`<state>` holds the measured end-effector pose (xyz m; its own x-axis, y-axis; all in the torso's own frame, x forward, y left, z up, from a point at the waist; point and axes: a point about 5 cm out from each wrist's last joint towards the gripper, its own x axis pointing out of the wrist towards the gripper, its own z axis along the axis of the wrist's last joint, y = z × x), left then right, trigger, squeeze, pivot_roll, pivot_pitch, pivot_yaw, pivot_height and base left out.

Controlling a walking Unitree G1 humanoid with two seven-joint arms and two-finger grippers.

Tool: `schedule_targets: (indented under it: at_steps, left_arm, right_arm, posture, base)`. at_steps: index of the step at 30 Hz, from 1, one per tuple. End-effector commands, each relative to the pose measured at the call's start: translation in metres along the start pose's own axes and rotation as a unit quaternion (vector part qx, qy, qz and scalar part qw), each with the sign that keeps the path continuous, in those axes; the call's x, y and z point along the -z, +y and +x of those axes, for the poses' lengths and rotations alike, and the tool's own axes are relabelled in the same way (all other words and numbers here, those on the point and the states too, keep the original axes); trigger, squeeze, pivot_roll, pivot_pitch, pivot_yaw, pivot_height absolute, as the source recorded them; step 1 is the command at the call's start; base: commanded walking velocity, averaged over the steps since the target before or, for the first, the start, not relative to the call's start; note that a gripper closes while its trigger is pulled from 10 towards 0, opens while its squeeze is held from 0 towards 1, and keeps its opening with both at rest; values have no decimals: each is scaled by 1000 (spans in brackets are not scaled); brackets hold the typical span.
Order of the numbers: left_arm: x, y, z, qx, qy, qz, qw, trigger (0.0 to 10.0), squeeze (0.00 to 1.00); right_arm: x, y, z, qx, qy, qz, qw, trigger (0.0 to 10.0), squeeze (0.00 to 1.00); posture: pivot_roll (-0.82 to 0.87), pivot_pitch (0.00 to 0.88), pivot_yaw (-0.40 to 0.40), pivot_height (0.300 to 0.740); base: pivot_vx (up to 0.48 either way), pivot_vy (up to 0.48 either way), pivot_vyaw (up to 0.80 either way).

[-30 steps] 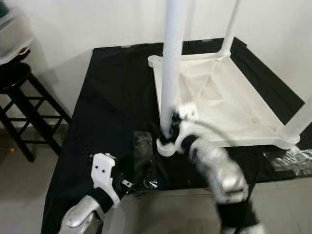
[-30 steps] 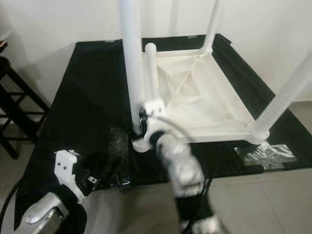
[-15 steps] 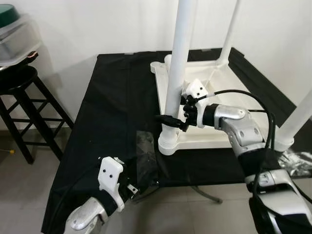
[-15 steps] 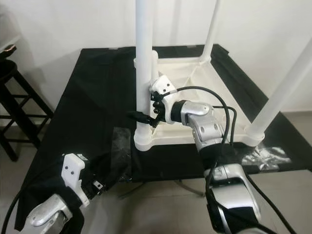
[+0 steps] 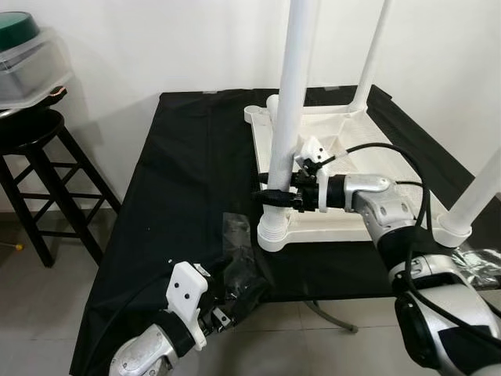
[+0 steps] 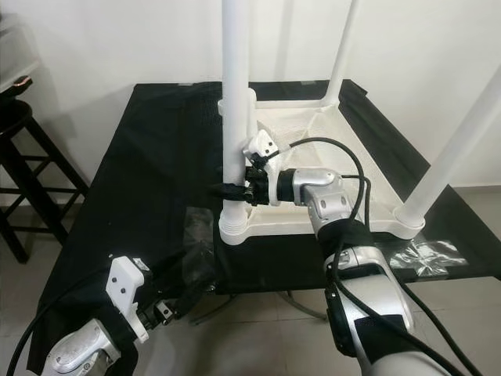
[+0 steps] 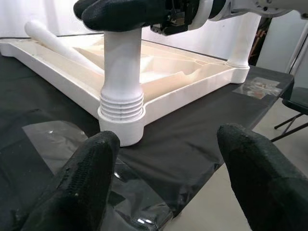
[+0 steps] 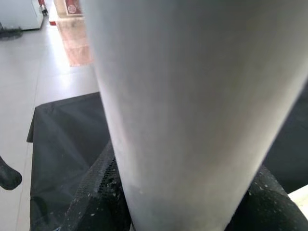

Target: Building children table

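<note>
A white children's table lies upside down on a black cloth, its legs pointing up. My right gripper is shut on the near-left leg, a little above the ribbed socket at the corner. That leg shows right up against the right wrist camera. My left gripper stands open and low at the cloth's front edge, facing that corner, with nothing between its fingers. Two more legs stand at the far right and the near right. Another white leg lies across the far-left corner.
Clear plastic wrap lies on the cloth under my left gripper, and more wrap lies by the near-right corner. A black stool at the left carries a clear bin with a green lid. A white wall stands behind.
The head view has lifted and steadied. My right gripper stays on the near-left leg while its forearm has swung level. My left gripper has edged forward over the plastic wrap.
</note>
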<state>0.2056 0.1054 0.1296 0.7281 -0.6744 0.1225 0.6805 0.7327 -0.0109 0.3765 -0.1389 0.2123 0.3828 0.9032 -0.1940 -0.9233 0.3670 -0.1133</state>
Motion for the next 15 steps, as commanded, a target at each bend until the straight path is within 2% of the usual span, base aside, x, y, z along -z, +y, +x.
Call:
schedule_targets:
  at_steps: [1,2,3,4,5,6,7,8,9,10,11,12,13,15]
  left_arm:
    - [2,4,-3,-12,0,-6,1000,10000,0]
    - [2,4,-3,-12,0,-6,1000,10000,0]
    - [3,6,-4,-20,-1,-9,1000,10000,0]
    - [4,8,-5,-28,0,-13,1000,10000,0]
    - [5,10,-5,-34,2,-14,999,10000,0]
    - [5,10,-5,-34,2,-14,999,10000,0]
    - [6,12,-5,-38,3,-13,999,10000,0]
    - [7,15,-4,-39,5,-7,999,10000,0]
    - [7,15,-4,-39,5,-7,999,10000,0]
    - [7,16,-4,-39,6,-5,999,10000,0]
    - [7,16,-4,-39,6,-5,999,10000,0]
    - [9,17,-3,-38,10,2,999,10000,0]
    - [9,17,-3,-38,10,2,999,10000,0]
    - [11,18,0,-37,13,4,999,10000,0]
  right_arm:
    - [29,3,-5,26,26,32,999,0,0]
    - [29,3,-5,26,26,32,999,0,0]
    - [37,7,-5,56,24,40,997,0,0]
    - [55,19,1,124,42,58,990,0,0]
    - [68,30,4,198,60,69,976,0,0]
    - [68,30,4,198,60,69,976,0,0]
    - [84,50,5,344,74,91,932,0,0]
    - [96,88,6,434,73,131,888,0,0]
    - [96,88,6,434,73,131,888,0,0]
    - [98,96,5,448,71,144,880,0,0]
    - [98,96,5,448,71,144,880,0,0]
    - [99,102,11,436,67,147,885,0,0]
    - [99,102,11,436,67,147,885,0,0]
    - [101,104,18,417,70,132,897,0,0]
  posture:
    - [54,51,-12,740]
    - [54,51,-12,740]
    - [47,52,-11,740]
    - [34,53,-11,740]
    - [34,53,-11,740]
    - [34,53,-11,740]
    - [24,61,-2,740]
    - [29,61,21,740]
    - [29,61,21,740]
    - [29,61,21,740]
    - [29,61,21,740]
    - [-2,47,39,740]
    - [-2,47,39,740]
    - [11,37,27,740]
  base:
    - [0,0,0]
    - [0,0,0]
    - [0,0,0]
    - [0,0,0]
    - [0,0,0]
    - [0,0,0]
    - [0,0,0]
    - [0,0,0]
    - [0,0,0]
    - [0,0,0]
    - [0,0,0]
    - [0,0,0]
    - [0,0,0]
    - [0,0,0]
